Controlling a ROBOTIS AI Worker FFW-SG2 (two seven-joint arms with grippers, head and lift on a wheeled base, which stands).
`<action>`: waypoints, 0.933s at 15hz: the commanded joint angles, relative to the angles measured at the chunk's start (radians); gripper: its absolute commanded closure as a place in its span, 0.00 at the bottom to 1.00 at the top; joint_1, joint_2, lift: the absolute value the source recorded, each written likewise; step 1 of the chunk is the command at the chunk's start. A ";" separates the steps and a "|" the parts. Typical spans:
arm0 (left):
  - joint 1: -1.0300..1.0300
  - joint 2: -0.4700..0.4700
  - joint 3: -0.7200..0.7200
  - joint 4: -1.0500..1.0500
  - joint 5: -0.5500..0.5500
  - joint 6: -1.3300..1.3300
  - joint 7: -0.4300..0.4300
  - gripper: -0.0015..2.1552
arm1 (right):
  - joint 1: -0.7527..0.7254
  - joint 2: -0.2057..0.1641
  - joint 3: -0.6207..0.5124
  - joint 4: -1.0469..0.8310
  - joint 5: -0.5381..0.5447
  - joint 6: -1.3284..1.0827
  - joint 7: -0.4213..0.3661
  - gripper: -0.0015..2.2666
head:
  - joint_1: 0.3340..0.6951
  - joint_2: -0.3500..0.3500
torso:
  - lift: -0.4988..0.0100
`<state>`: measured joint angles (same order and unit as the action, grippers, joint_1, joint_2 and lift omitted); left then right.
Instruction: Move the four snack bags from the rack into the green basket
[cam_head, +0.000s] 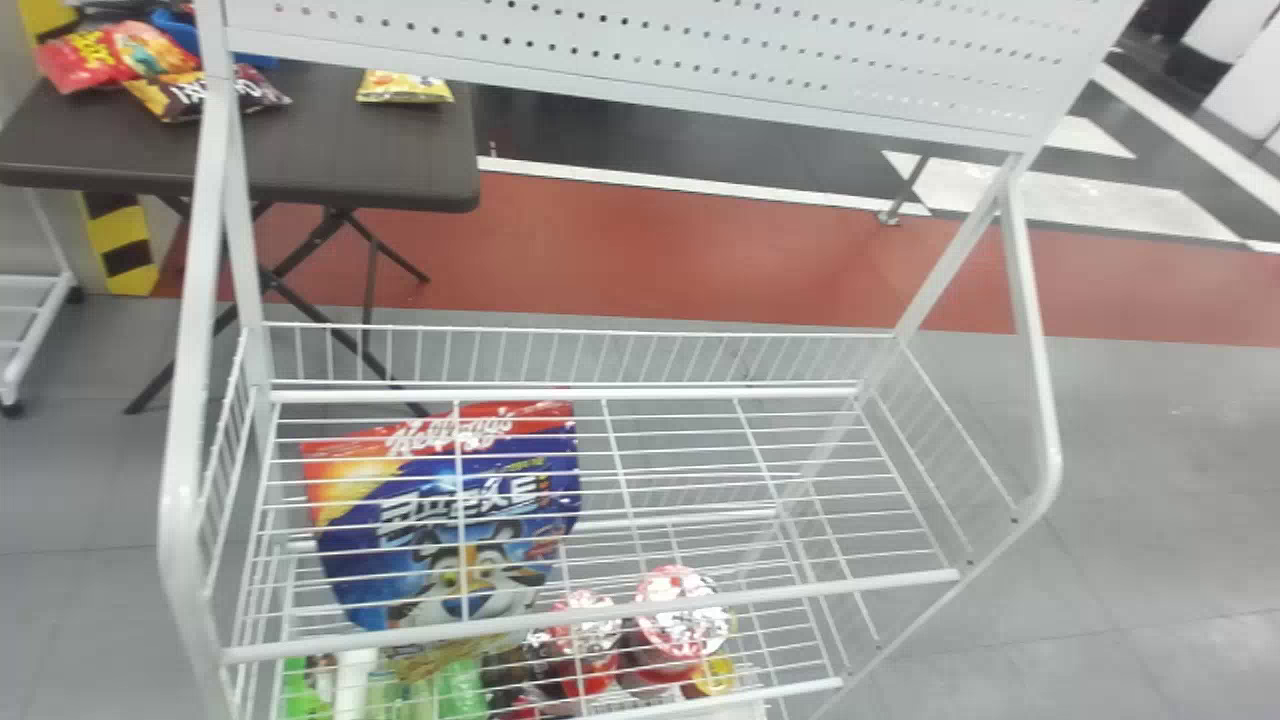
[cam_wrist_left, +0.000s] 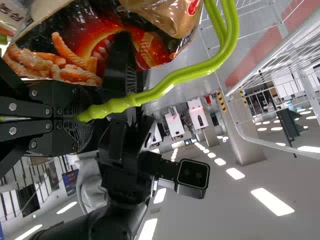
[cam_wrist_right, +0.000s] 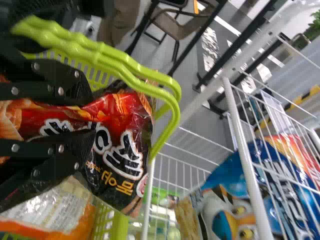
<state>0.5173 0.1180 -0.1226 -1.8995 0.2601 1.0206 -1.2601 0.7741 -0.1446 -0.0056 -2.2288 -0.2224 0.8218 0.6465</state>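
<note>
Currently I have my right gripper (cam_wrist_right: 86, 118) at the rack's side, above the basket (cam_wrist_right: 106, 220), clamped on a black-and-red snack bag (cam_wrist_right: 120, 145). Fingers (cam_wrist_right: 65, 82) press on it from both sides; the bag's printed end sticks out past them, next to the green handles (cam_wrist_right: 125, 67). The basket itself sits just beside the rack (cam_head: 590, 630). Observed in it, below the clamped bag: a white-and-orange bag (cam_wrist_right: 55, 207), partly covered.

Left gripper (cam_wrist_left: 84, 119): also beside the rack, jaws together on a green handle, which runs between them and curves away. In the left wrist view a dark bag printed with orange puffs (cam_wrist_left: 75, 57) lies close by. I cannot tell how much of it rests on the basket.

Rack contents, noted from the head view: a large blue bag (cam_head: 440, 540) leans under the upper wires, toward the rack's left end. Right of it, on the rack's lower level, stand red-and-white cups (cam_head: 685, 620); green packages (cam_head: 460, 690) lie low at the left. Behind the rack, on its left, is a dark table (cam_head: 350, 150) bearing a red bag (cam_head: 75, 65), a brown-and-yellow bag (cam_head: 190, 95) and a small yellow bag (cam_head: 403, 88).
</note>
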 joint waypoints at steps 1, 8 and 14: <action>0.000 0.000 -0.003 -0.001 -0.002 0.000 0.001 0.87 | -0.001 0.005 -0.036 0.006 -0.002 0.000 -0.002 0.01 | 1.00 0.00 | 0.98; 0.001 -0.001 -0.006 -0.001 -0.007 0.000 0.001 0.87 | 0.001 0.036 -0.169 -0.009 -0.037 0.058 -0.008 0.02 | 1.00 0.00 | 0.98; 0.000 -0.001 -0.006 0.000 -0.007 0.003 0.004 0.87 | 0.036 0.111 -0.243 -0.106 -0.052 -0.338 -0.077 0.02 | 1.00 0.00 | 0.98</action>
<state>0.5178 0.1167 -0.1278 -1.9015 0.2533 1.0240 -1.2569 0.7903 -0.0518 -0.2460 -2.3126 -0.2782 0.6824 0.5933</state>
